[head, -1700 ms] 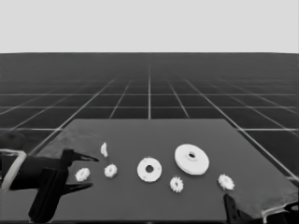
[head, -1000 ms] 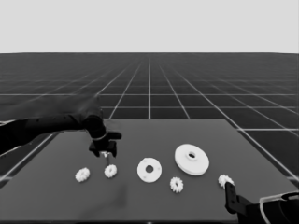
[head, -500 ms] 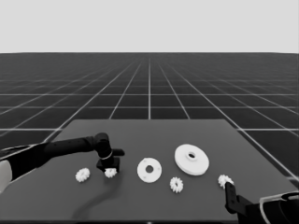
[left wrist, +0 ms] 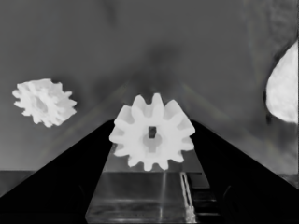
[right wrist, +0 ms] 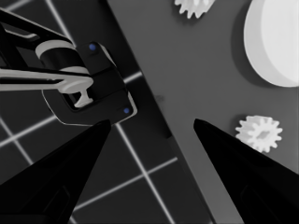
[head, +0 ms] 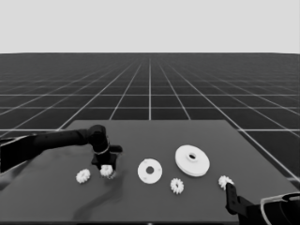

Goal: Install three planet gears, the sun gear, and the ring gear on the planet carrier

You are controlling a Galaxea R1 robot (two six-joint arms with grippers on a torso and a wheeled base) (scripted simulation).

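Note:
My left gripper [head: 105,165] reaches in from the left and holds a small gear [head: 107,171] just off the table. In the left wrist view this gear [left wrist: 152,133] is gripped between the fingertips of the left gripper [left wrist: 153,123]. A second gear [head: 83,176] lies just left of it. The smaller round part [head: 150,171] is mid-table, with the larger round part [head: 192,160] to its right. Two more gears [head: 177,185] [head: 225,181] lie near the front. I cannot tell the sun gear from the planet gears. My right gripper [head: 233,199] waits open at the lower right corner.
The right wrist view looks past the table's front edge [right wrist: 154,98] to the floor grid and dark machinery [right wrist: 84,88] with blue lights. The left arm [head: 51,143] stretches across the table's left end. The thin white piece is hidden.
The left arm swung in from the left edge, passed over the spot of the thin white piece, then came down onto the gear. The thin piece no longer shows. The right arm shifted slightly.

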